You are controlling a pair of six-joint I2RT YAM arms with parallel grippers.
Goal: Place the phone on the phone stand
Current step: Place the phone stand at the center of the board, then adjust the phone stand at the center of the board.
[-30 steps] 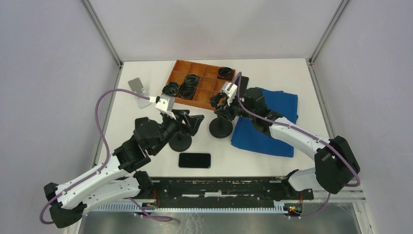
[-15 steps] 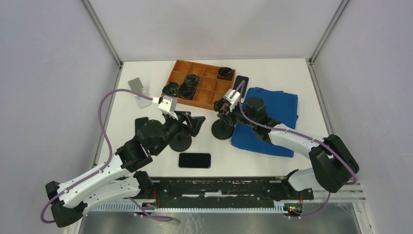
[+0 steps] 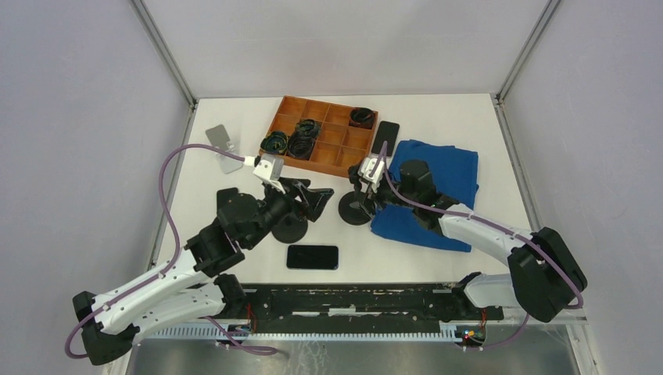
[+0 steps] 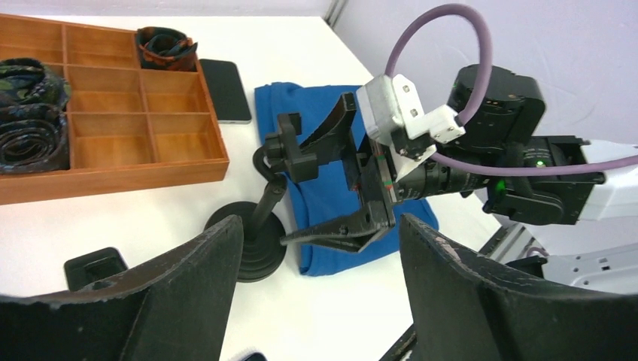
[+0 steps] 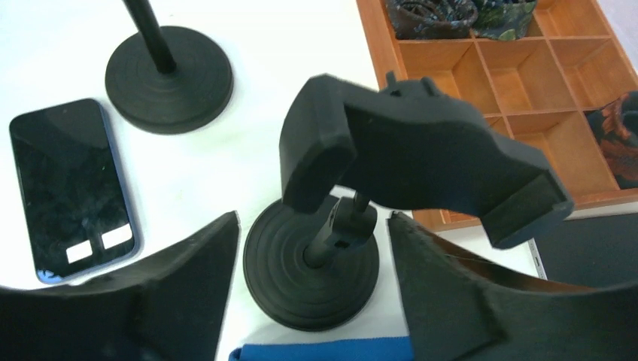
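Phone lies flat by the counter's near edge, unheld. Your right gripper hangs open at the stand's cradle, likely to angle it. Your left gripper, open and empty, hovers by the second stand.

The left arm and the right arm had white link shells between bulky black joints. A purple cable ran along each to a white camera bracket at the wrist. The left gripper had broad matte-black fingers, and a small green light glowed on the right arm's wrist.
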